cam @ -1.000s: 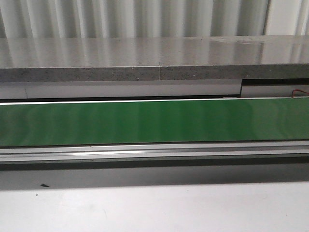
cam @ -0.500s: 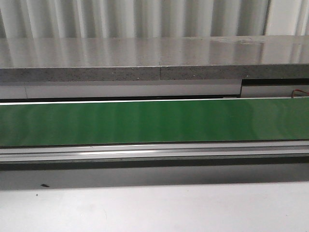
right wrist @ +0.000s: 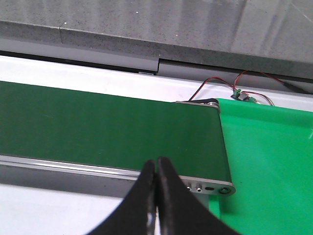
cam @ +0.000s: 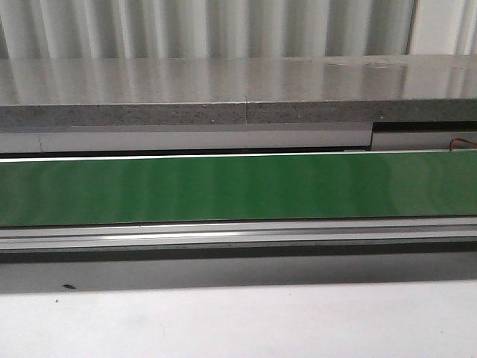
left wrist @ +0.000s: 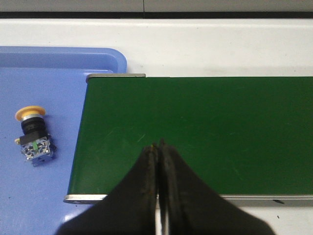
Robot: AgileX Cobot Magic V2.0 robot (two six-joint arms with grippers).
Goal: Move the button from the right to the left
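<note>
Looking forward over the counter, I see a long green conveyor belt crossing the front view from 9 o'clock to 3 o'clock, with a silver rail along its near edge and a grey stone ledge behind it. Neither of my arms shows in this view, and neither does the button.

From my left wrist, my left end effector has its two dark fingers pressed together, holding nothing, its tips over the belt's near edge. The belt ends here at a metal roller edge, and a blue tray lies just beside that end. The button lies on its side in the tray, toward 9 o'clock of my fingertips and well apart from them, its yellow head pointing away from the boxy block with the green mark.

From my right wrist, my right end effector is also closed on nothing, poised above the belt's other end. A bright green tray sits just past that end, and red and black wires run to a small board behind it.
</note>
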